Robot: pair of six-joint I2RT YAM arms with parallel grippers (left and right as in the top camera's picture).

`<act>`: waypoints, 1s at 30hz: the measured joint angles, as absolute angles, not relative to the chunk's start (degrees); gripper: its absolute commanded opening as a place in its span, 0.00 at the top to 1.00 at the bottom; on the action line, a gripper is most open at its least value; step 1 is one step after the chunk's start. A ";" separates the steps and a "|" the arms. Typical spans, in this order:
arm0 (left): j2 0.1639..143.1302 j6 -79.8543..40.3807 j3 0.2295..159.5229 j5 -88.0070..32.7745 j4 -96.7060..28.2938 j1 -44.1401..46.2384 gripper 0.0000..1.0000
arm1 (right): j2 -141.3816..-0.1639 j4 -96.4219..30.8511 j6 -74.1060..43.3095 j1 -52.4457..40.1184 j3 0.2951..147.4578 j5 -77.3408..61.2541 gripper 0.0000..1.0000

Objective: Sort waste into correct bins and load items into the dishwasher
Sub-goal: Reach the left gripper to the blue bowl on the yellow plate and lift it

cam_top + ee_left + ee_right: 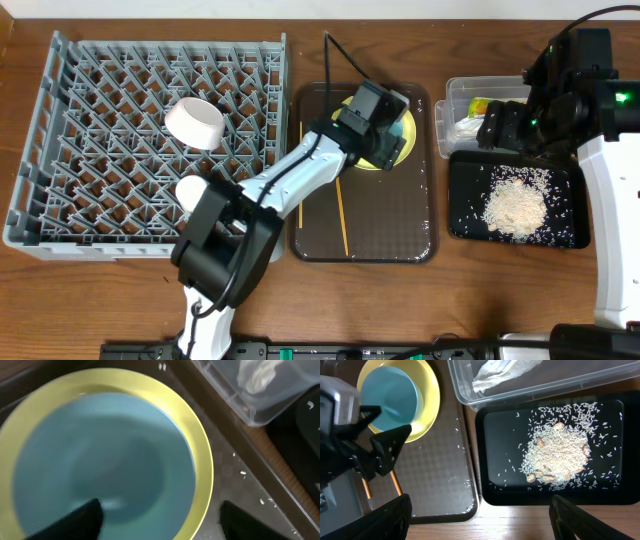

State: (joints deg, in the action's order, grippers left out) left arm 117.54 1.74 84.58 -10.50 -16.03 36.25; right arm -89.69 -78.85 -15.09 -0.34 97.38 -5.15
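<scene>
Two wide-spread grippers, left gripper (pixel 162 519) over blue bowl (pixel 100 460) on yellow plate (pixel 202 470), right gripper (pixel 480 515) above black tray (pixel 495 460)

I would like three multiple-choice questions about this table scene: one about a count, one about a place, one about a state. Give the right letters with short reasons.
1. How many white vessels stand in the square grey plastic dish rack?
A. two
B. none
C. five

2. Where does the light blue bowl sit?
A. in that rack
B. on the round yellow plate
C. on a shelf

3. The right claw is:
A. shut on something
B. out of view
C. open and empty

Answers:
1 A, a white bowl and a small white cup stand there.
2 B, the yellow rim shows around the bowl.
3 C, its fingers stand wide apart, holding nothing.
</scene>
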 measured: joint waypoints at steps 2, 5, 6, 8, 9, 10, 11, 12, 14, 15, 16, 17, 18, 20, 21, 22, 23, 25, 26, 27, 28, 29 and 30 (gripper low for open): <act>118.26 1.93 84.58 -10.46 -16.19 36.34 0.33 | -89.69 -78.85 -15.09 -0.34 97.38 -5.13 0.14; 119.24 1.93 84.58 -10.20 -16.95 36.34 0.45 | -89.69 -78.87 -15.09 -0.34 97.38 -5.10 0.14; 119.50 1.85 84.58 -9.98 -17.17 36.34 0.46 | -89.69 -78.85 -15.09 -0.34 97.38 -5.10 0.14; 119.70 2.17 84.58 -9.56 -17.58 36.34 0.46 | -89.69 -78.87 -15.09 -0.34 97.38 -5.10 0.14; 119.70 2.24 84.58 -9.37 -17.78 36.34 0.46 | -89.69 -78.87 -15.09 -0.34 97.38 -5.10 0.14; 119.70 2.24 84.58 -8.99 -18.00 36.34 0.48 | -89.69 -78.87 -15.09 -0.34 97.38 -5.10 0.14; 119.70 2.24 84.58 -8.93 -18.33 36.34 0.54 | -89.69 -78.87 -15.09 -0.34 97.38 -5.10 0.14; 119.70 2.04 84.58 -8.82 -18.63 36.34 0.59 | -89.69 -78.87 -15.09 -0.34 97.38 -5.10 0.14; 119.70 2.15 84.58 -8.62 -19.18 36.34 0.67 | -89.69 -78.87 -15.09 -0.34 97.38 -5.10 0.14; 119.70 2.35 84.58 -8.58 -19.35 36.34 0.67 | -89.69 -78.87 -15.09 -0.34 97.38 -5.10 0.14; 119.70 2.61 84.58 -8.58 -19.68 36.34 0.67 | -89.69 -78.87 -15.09 -0.34 97.38 -5.10 0.14; 119.70 2.79 84.58 -8.58 -20.21 36.34 0.67 | -89.69 -78.91 -15.09 -0.34 97.38 -5.10 0.14; 119.70 2.81 84.58 -8.58 -20.64 36.34 0.67 | -89.69 -78.91 -15.09 -0.34 97.38 -5.10 0.14; 119.70 2.81 84.58 -8.58 -20.84 36.34 0.72 | -89.69 -78.94 -15.09 -0.34 97.38 -5.10 0.14; 119.70 2.68 84.58 -8.56 -20.86 36.34 0.75 | -89.69 -78.94 -15.09 -0.34 97.38 -5.10 0.14; 119.70 2.61 84.58 -8.56 -20.86 36.34 0.79 | -89.69 -78.98 -15.09 -0.34 97.38 -5.10 0.14; 119.70 2.83 84.58 -8.58 -20.84 36.34 0.81 | -89.69 -79.00 -15.09 -0.34 97.38 -5.10 0.14; 119.70 2.74 84.58 -8.56 -20.97 36.34 0.92 | -89.69 -79.18 -15.09 -0.34 97.38 -5.10 0.14; 119.70 2.96 84.58 -8.38 -20.93 36.34 0.92 | -89.69 -79.40 -15.09 -0.34 97.38 -5.10 0.14; 119.70 2.98 84.58 -7.88 -20.86 36.40 0.93 | -89.69 -79.53 -15.09 -0.34 97.38 -5.10 0.14; 119.70 3.03 84.58 -7.35 -20.75 36.40 0.92 | -89.69 -79.61 -15.09 -0.34 97.38 -5.10 0.14; 119.70 3.05 84.58 -7.05 -20.67 36.40 0.92 | -89.69 -79.66 -15.09 -0.34 97.38 -5.10 0.14; 119.70 3.03 84.58 -6.85 -20.62 36.40 0.93 | -89.69 -79.66 -15.09 -0.34 97.38 -5.08 0.14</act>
